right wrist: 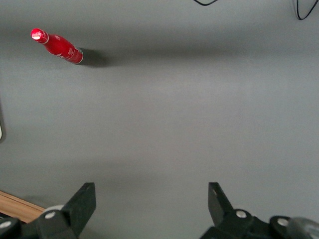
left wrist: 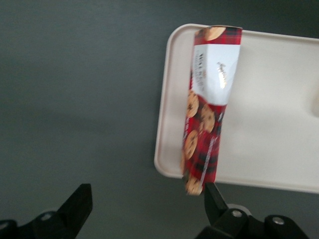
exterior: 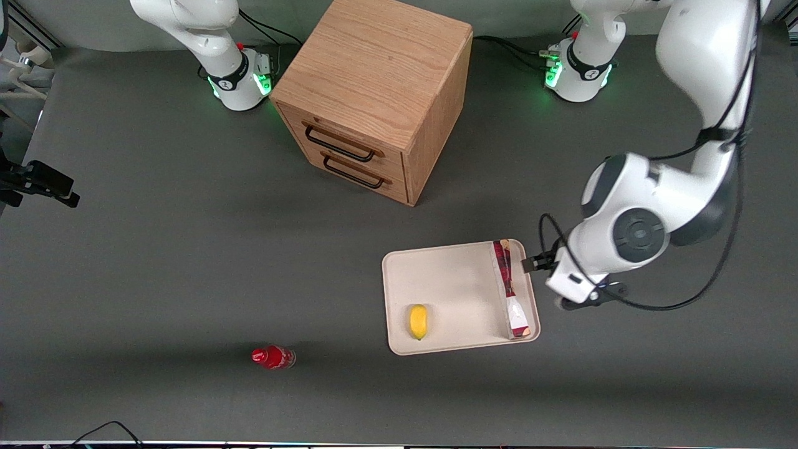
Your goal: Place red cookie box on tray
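The red cookie box lies on the cream-white tray, along the tray's short edge toward the working arm's end. In the left wrist view the box shows its dark red pattern and white panel, with one end at the tray's rim. My left gripper hovers just off that tray edge, beside the box. It is open and empty, and one fingertip is close to the box's end.
A yellow lemon lies on the tray near the front camera. A small red bottle stands on the table toward the parked arm's end; it also shows in the right wrist view. A wooden drawer cabinet stands farther from the camera.
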### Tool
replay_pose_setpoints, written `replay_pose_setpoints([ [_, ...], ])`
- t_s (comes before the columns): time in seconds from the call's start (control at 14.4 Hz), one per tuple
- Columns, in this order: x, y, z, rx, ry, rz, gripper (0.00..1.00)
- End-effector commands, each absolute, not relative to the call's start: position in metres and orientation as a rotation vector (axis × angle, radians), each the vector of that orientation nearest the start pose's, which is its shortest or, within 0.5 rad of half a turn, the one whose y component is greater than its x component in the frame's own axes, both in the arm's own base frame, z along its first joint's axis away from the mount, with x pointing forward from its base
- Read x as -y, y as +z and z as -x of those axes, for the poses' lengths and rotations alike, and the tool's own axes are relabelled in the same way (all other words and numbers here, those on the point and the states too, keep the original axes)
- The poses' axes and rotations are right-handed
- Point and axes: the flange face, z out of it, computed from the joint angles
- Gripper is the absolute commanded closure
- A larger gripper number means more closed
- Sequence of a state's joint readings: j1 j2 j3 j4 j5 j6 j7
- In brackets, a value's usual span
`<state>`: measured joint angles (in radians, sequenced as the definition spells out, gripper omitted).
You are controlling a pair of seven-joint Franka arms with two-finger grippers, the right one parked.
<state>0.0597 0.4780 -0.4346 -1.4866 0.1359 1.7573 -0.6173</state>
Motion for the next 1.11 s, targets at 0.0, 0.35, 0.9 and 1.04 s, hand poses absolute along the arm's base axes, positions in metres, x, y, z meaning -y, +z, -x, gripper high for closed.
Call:
replay_pose_setpoints([
  [0.0, 0.148, 0.471, -0.62, 0.328, 0.32, 3.059, 0.0],
  [0.35, 0.034, 0.572, -0.56, 0.1, 0.471, 3.091, 0.0],
  [0.9, -0.004, 0.606, -0.495, 0.055, 0.431, 3.1, 0.0],
  [1.04, -0.002, 0.606, -0.507, 0.018, 0.427, 3.105, 0.0],
])
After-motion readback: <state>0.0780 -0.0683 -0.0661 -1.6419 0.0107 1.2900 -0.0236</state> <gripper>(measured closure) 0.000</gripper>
